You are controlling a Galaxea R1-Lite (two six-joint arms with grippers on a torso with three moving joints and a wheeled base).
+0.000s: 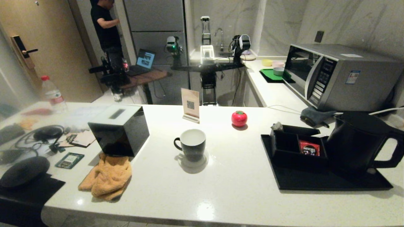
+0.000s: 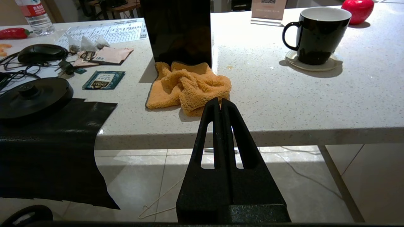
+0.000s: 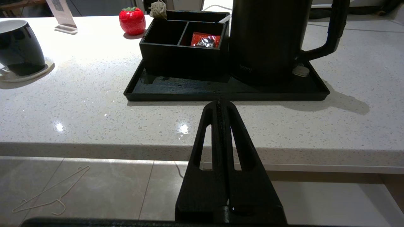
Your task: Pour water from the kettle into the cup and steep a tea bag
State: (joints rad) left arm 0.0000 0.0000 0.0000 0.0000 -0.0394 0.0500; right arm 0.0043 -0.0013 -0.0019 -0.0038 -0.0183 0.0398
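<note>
Black mug (image 1: pixel 191 145) mid-counter, empty. Kettle (image 1: pixel 359 142) on black tray (image 1: pixel 315 181), right end. Left gripper (image 2: pixel 221 102), right gripper (image 3: pixel 220 104) pressed closed, empty, off near edge.

A crumpled orange terry cloth (image 1: pixel 106 177) lies at lower left of the head view, touching the glossy black cube-shaped box (image 1: pixel 120 130) behind it. A red tomato-shaped timer (image 1: pixel 239 119) sits upper centre. At right, a flat black tray (image 1: pixel 315 181) carries a black compartmented box (image 1: pixel 295 147) holding a red square sachet (image 1: pixel 309 148). A silver microwave (image 1: pixel 344 77) stands upper right.
</note>
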